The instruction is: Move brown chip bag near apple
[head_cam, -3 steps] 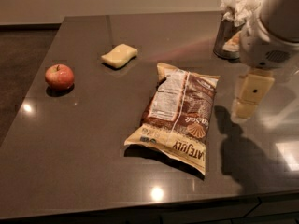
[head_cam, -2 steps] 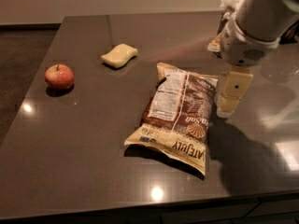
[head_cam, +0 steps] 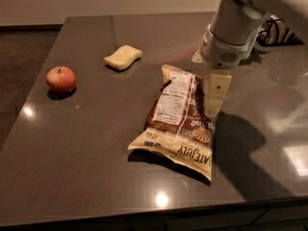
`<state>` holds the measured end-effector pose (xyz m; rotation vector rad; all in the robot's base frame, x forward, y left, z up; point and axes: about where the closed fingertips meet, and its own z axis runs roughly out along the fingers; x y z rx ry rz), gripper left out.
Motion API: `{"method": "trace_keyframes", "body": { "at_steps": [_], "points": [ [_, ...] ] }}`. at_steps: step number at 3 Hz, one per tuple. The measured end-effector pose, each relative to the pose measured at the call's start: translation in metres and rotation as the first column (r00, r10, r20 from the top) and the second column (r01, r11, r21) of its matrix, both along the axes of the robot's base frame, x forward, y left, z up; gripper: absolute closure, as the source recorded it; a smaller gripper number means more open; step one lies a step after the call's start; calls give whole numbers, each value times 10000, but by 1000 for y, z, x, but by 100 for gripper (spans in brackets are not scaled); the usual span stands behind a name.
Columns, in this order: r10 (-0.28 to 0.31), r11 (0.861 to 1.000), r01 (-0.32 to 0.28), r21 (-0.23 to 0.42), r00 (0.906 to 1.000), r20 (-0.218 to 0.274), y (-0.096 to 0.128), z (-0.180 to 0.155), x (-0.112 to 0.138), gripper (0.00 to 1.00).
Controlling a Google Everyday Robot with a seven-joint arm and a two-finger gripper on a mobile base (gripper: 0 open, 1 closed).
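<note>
The gripper (head_cam: 215,102) hung pointing down at the right edge of the brown chip bag (head_cam: 180,117); whether it was wide or narrow could not be told. The bag lay flat, label up, mid-table (head_cam: 96,167). The apple (head_cam: 61,79) sat well apart to its left, and a pale sponge (head_cam: 123,57) lay farther back.

cream gripper (head_cam: 215,105) over the brown chip bag (head_cam: 180,117) with white label, red-yellow apple (head_cam: 61,79), pale yellow sponge (head_cam: 123,57)
</note>
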<state>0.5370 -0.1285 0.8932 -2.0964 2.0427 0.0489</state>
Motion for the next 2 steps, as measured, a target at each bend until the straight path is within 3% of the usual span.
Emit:
{"method": "trace_keyframes", "body": {
  "at_steps": [1, 2],
  "points": [
    [184, 9998, -186, -39, 9985, -507, 9, -19, 6, 0],
    [402, 9992, -407, -38, 9953, -879, 20, -28, 3, 18]
  ]
}}
